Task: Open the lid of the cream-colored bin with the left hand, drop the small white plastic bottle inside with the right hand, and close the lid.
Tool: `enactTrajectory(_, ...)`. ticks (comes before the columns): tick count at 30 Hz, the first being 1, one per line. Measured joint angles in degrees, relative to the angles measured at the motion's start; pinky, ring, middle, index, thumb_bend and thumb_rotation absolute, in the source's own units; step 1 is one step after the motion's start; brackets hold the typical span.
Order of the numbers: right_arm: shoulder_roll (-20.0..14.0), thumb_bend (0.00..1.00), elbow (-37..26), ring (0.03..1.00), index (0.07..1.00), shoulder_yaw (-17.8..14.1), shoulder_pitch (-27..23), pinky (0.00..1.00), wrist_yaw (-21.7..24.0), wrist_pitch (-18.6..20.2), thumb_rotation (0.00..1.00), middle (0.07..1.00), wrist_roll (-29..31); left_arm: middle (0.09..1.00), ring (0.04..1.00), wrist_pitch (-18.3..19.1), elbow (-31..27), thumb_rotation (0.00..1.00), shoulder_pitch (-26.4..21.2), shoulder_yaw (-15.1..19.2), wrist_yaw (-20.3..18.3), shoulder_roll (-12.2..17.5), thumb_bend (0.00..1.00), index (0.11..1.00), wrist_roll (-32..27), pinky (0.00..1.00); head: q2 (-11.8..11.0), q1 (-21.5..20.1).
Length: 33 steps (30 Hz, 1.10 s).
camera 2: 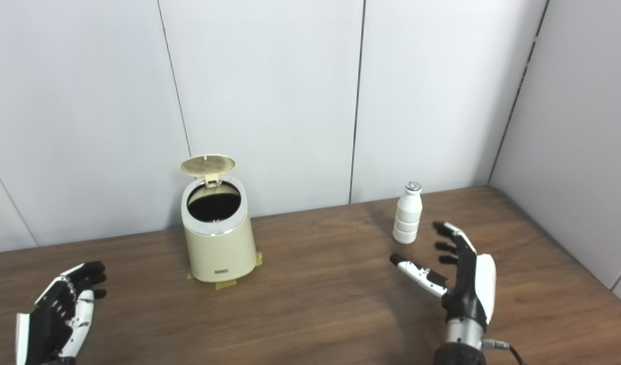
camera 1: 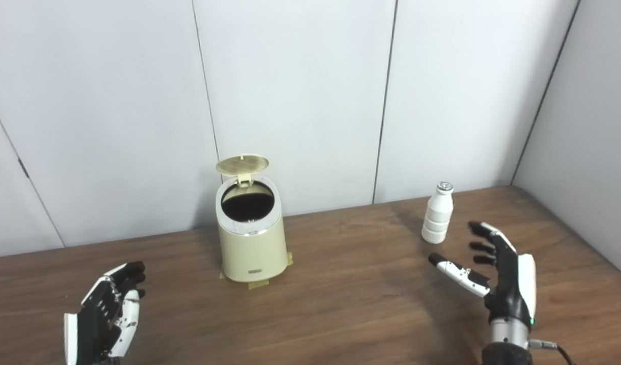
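The cream-colored bin (camera 1: 251,238) stands upright on the brown wooden surface (camera 1: 340,294), near the grey wall panels (camera 1: 295,91). Its round lid (camera 1: 242,165) is raised on the rear hinge and stands above the back of the rim, leaving the dark interior exposed. Yellow tape pieces (camera 1: 258,284) show on the surface at the base of the bin.

The small white plastic bottle (camera 1: 438,213) stands upright on the surface, well to the right of the bin and apart from it. Its cap is in place.

The right robot hand (camera 1: 498,274) is to the right of the bin and just in front of the bottle, without touching it. Its fingers (camera 1: 485,235) are spread, the thumb extends toward the bin, and it holds nothing.

The left robot hand (camera 1: 110,312) is in front of the bin and to its left, well apart from it. Its fingers are extended with a slight curl, and it holds nothing.
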Motion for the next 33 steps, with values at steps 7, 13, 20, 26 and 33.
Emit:
enactTrajectory(7, -0.4, 0.9, 0.3, 0.826, 0.92, -0.2, -2.7, 0.72, 0.1, 0.6, 0.45, 0.875, 0.3, 0.713, 0.703, 0.0, 0.1, 0.39, 0.0, 0.2, -0.3, 0.1, 0.12, 0.69, -0.6, 0.62, 0.0, -0.2)
enactTrajectory(13, -1.8, 0.93, 2.5, 0.83, 0.93, -0.3, -5.5, 0.71, -0.1, 1.4, 0.43, 0.886, -0.3, 0.708, 0.694, -0.1, 0.1, 0.41, 0.0, 0.2, -0.3, 0.1, 0.1, 0.684, -0.7, 0.6, 0.1, -0.4)
enactTrajectory(20, -2.1, 0.92, 4.9, 0.842, 0.909, 0.0, -7.1, 0.72, 0.2, 2.5, 0.42, 0.884, 0.2, 0.708, 0.696, -0.1, 0.0, 0.44, 0.0, 0.2, -0.4, 0.2, 0.11, 0.685, -0.7, 0.61, 0.3, -0.4)
enactTrajectory(26, -2.6, 0.91, 8.7, 0.83, 0.904, 0.3, -8.8, 0.71, 0.2, 2.5, 0.39, 0.871, 0.2, 0.71, 0.702, 0.2, -0.3, 0.41, 0.2, 0.2, -1.5, 0.2, 0.13, 0.686, -1.1, 0.62, 0.4, -0.7)
enactTrajectory(33, -3.5, 0.91, 12.5, 0.84, 0.901, 0.1, -12.0, 0.7, 0.0, 2.5, 0.35, 0.897, 1.5, 0.712, 0.704, 0.4, -0.5, 0.44, 0.3, 0.5, -2.1, 0.2, 0.12, 0.69, -1.4, 0.62, 0.6, -0.8)
